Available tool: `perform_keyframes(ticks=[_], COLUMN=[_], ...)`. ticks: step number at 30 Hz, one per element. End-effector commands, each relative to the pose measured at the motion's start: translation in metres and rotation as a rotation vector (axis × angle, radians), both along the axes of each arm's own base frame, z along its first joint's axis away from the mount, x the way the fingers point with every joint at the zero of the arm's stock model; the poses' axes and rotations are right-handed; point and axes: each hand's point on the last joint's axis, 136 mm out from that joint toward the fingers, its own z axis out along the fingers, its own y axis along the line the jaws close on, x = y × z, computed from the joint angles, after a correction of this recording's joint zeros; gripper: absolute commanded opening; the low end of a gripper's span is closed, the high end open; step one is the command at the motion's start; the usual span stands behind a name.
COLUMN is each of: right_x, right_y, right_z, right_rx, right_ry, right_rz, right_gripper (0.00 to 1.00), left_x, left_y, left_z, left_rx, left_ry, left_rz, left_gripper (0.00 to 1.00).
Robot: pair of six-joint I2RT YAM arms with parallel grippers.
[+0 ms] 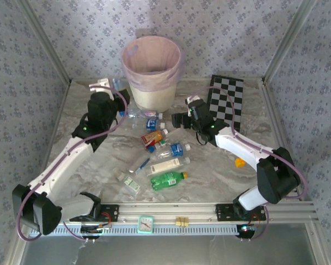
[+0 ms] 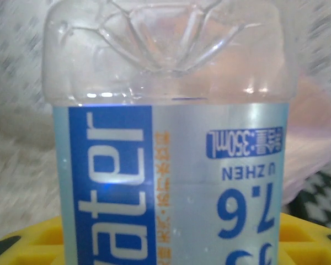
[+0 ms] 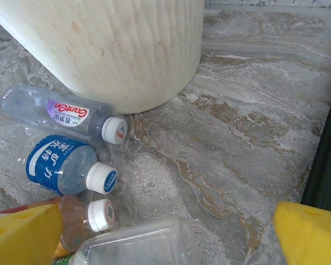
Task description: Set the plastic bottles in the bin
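Bottle (image 2: 171, 165) is gripped by left gripper (image 1: 106, 85), long axis crosswise to its fingers; bin (image 1: 152, 95) lies just beside at 3 o'clock; right gripper (image 1: 179, 119) gapes open above loose bottles (image 1: 171, 149).

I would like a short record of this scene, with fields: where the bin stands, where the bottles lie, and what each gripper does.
bin: upright, far centre, pink liner
loose bottles: scattered on the table between the arms
left gripper: shut on a clear water bottle, left of the bin
right gripper: open, low above the loose bottles
checkerboard: flat, right of the bin
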Motion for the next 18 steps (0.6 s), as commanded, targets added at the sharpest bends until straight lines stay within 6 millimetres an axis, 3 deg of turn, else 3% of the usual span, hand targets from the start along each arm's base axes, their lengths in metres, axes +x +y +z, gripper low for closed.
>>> perform_keyframes(ticks=[1,4,8,18], right_x=[-0.001,-0.003,-0.007,-0.017], right_y=[-0.008,-0.011,-0.019,-0.033], right_z=[0.011,0.011,0.009,0.007], right_rx=[0.01,0.007,0.002,0.007], right_ry=[-0.035,-0.038,-0.036,-0.038], right_rz=[-0.025,-0.032,-0.047,-0.077], right_gripper=[1.0,1.0,1.0,1.0], left_x=[0.012,0.024,0.045,0.101], left_y=[-0.028,-0.044,-0.063,-0.102], left_z=[0.06,0.084,0.099,0.1], left_rx=[0.039,0.069,0.112,0.137], left_ry=[-0.169,-0.21,-0.23,-0.204], left_rz=[-0.139,-0.196,-0.245,-0.326], left_gripper=[0.46,0.46,0.46,0.46])
